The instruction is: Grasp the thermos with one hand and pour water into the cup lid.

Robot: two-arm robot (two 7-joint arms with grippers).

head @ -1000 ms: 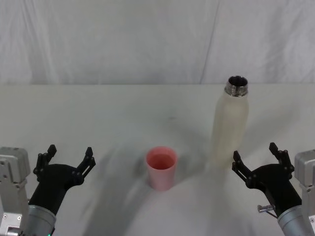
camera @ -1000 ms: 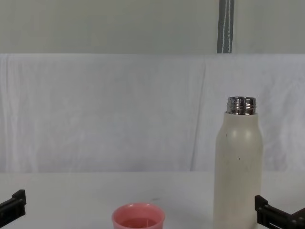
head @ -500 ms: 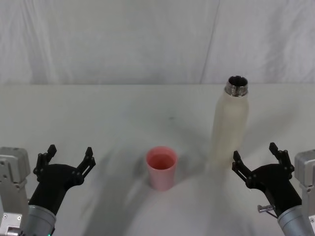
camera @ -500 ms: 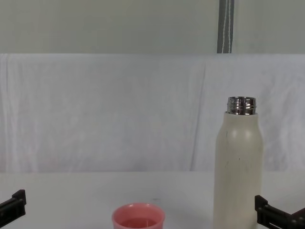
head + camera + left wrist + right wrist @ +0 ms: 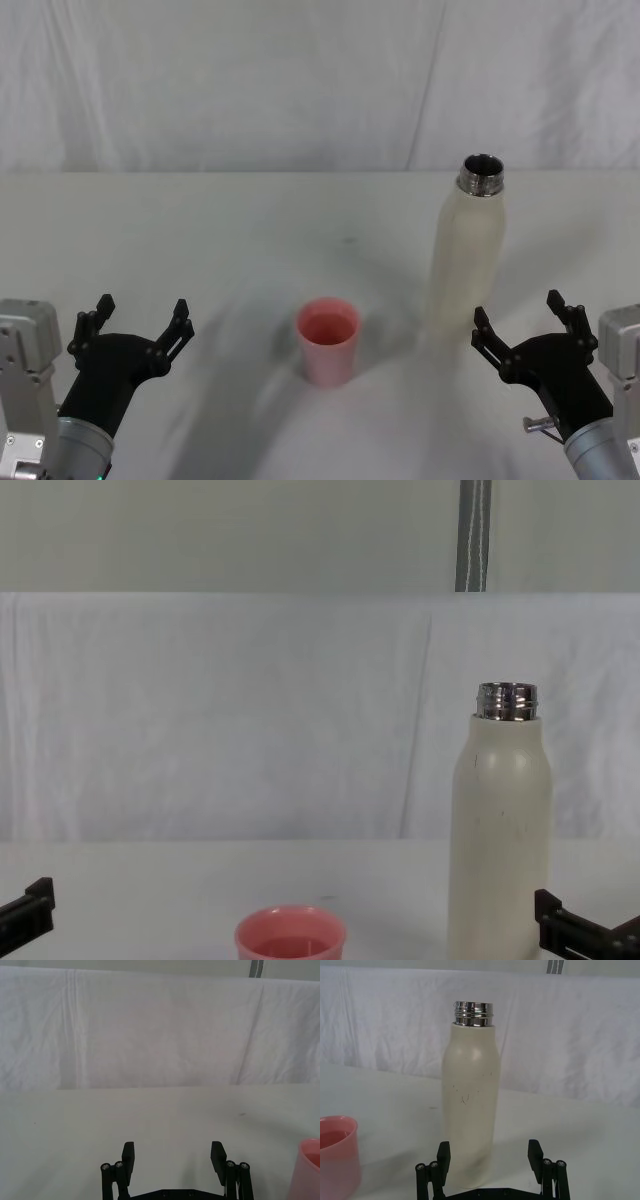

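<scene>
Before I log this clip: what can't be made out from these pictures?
- How much water the thermos holds: opaque wall, dark mouth in the head view.
- The base of the cup lid: cut off by the chest view's lower edge.
- The cup lid: mostly past the left wrist view's edge.

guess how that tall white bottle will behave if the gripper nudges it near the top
The bottle stands tall on a narrow base, so a high push may tip it. With no cap on, it could spill. Its smooth matte wall looks rigid, so the open right gripper should get firm contact.
</scene>
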